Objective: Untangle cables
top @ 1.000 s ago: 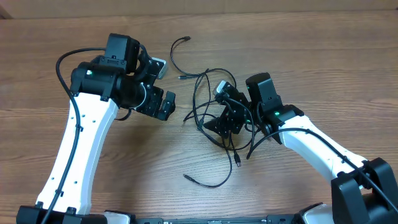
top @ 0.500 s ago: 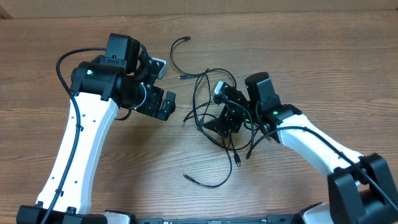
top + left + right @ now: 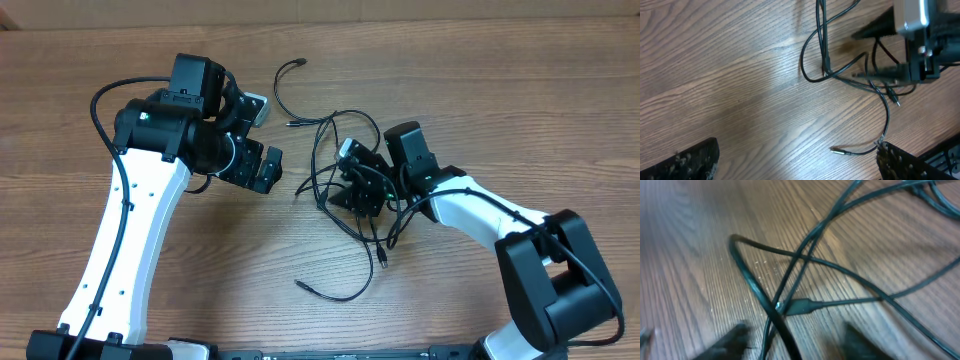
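Several thin black cables lie tangled at the table's middle, with one strand trailing to a plug end near the front. My right gripper is down in the tangle. In the right wrist view its blurred fingers stand apart, with crossing cables and a plug running between them, and nothing is pinched. My left gripper hangs open to the left of the tangle. The left wrist view shows the cables and a loose plug end ahead of the open left gripper.
A curved cable end runs out of the tangle toward the table's far edge. The right arm's wrist camera shows at the top right of the left wrist view. Bare wood table surrounds the cables.
My right gripper has shifted slightly left and farther into the tangle, and its fingers have come closer together. The left arm has not moved.
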You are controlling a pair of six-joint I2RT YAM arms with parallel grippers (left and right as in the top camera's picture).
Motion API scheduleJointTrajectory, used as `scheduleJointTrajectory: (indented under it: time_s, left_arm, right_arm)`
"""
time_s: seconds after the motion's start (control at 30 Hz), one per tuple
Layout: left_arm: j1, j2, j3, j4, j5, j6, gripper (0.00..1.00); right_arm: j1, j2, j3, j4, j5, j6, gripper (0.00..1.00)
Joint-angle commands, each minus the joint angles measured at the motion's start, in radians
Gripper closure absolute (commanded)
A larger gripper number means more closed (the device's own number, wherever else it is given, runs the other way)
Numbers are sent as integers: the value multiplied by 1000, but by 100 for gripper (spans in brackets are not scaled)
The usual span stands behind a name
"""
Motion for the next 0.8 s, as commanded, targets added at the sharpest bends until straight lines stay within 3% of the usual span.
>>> scheduleJointTrajectory:
  time_s: [0.0, 0.23, 0.53, 0.77]
  left_arm:
    - [5, 2, 18, 2, 2, 22, 0]
    - [5, 2, 18, 2, 2, 22, 0]
    - [5, 2, 18, 1, 2, 22, 1]
    - [5, 2, 18, 1, 2, 22, 0]
  right_arm:
    - [1, 16, 26, 3, -15, -1, 74]
    - [1, -5, 27, 9, -29, 108, 96]
    - [0, -162, 27, 8, -10, 218, 96]
    - [0, -371, 27, -34, 298, 295, 96]
